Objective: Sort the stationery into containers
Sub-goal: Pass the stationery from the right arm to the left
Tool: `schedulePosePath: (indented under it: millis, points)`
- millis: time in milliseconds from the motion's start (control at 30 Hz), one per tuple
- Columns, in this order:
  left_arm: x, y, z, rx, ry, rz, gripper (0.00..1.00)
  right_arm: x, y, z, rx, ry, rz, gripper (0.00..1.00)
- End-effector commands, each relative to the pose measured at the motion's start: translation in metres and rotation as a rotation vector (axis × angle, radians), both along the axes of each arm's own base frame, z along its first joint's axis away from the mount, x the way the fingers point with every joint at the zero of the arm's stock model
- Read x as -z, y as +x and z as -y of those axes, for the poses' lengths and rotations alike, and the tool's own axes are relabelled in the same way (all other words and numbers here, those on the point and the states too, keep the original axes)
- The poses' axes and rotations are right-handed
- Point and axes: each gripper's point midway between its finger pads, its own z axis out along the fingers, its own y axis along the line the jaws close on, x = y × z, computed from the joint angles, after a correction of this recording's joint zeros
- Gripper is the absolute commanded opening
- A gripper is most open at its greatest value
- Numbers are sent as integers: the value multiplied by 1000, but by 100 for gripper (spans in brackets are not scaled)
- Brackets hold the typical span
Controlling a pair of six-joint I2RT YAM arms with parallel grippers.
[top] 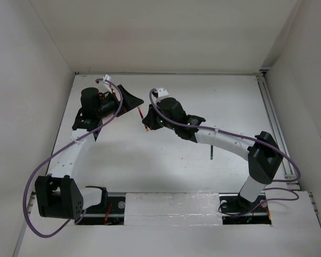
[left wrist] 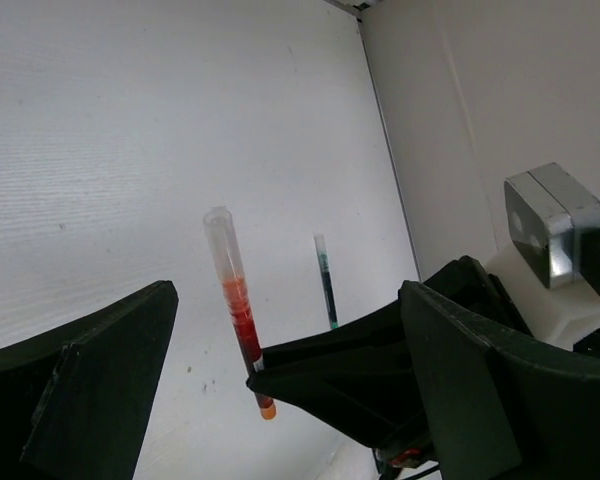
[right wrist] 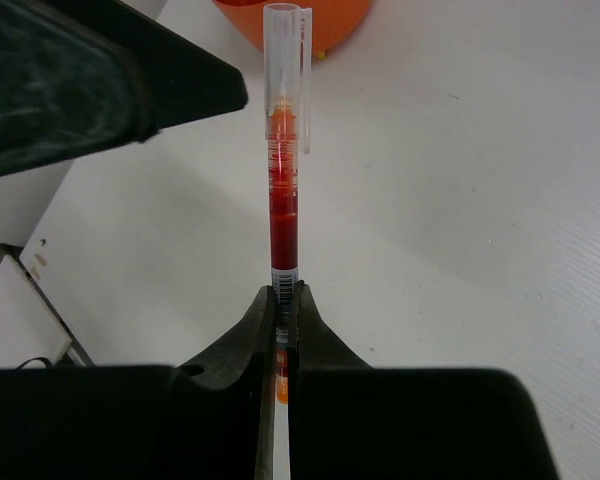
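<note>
My right gripper [right wrist: 285, 296] is shut on a thin red-white pen [right wrist: 283, 200] and holds it by its lower end, clear cap pointing away, above the table. The pen also shows in the top view [top: 144, 119] and the left wrist view [left wrist: 242, 320]. The orange cup [right wrist: 310, 22] lies just beyond the pen's cap; only its edge shows. My left gripper [top: 117, 115] is open and empty, its wide jaws either side of the held pen without touching it. A dark green pen [top: 210, 152] lies on the table under the right arm; it also shows in the left wrist view [left wrist: 327, 285]. Other stationery is out of view.
White walls close in the table at the back and on both sides. A metal rail [top: 272, 123] runs along the right edge. One of my left gripper's fingers [right wrist: 110, 80] fills the upper left of the right wrist view, close to the cup.
</note>
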Motion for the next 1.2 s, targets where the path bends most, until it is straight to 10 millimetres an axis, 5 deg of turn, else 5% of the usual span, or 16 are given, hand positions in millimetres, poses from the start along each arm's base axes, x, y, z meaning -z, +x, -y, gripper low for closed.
schedulePosePath:
  millis: [0, 267, 567, 633, 667, 700, 767, 800, 833, 933, 1067, 1167]
  points:
    - [-5, 3, 0, -1, -4, 39, 89, -54, -9, -10, -45, 138, 89, 0]
    - [1, 6, 0, -3, -8, 15, 59, -64, -17, -12, -85, 173, 101, 0]
    - [-6, 9, 7, 44, -35, 32, 0, -79, -37, -23, -209, 252, 109, 0]
    - [-15, 13, 8, 44, -36, 51, 0, -77, -39, -23, -219, 256, 109, 12]
    - [-21, 14, 8, 47, -30, 66, 0, -77, -39, -23, -219, 256, 109, 54]
    - [-21, 22, 3, 9, -3, 71, 0, -76, -40, -20, -210, 252, 109, 72]
    - [-35, 37, -10, -58, 83, 96, 0, -69, -39, -11, -177, 238, 108, 95]
    - [-39, 49, -22, -132, 132, 108, 0, -67, -36, -6, -166, 234, 106, 97]
    - [-69, 59, -27, -165, 158, 168, 0, -63, -31, 1, -142, 226, 105, 97]
    - [-67, 91, -49, -239, 328, 169, 0, -49, -33, 17, -119, 198, 86, 99]
    - [-89, 138, -71, -296, 523, 274, 0, -34, -36, 40, -94, 157, 80, 99]
    - [-69, 168, -86, -330, 643, 287, 0, -27, -42, 58, -71, 131, 81, 99]
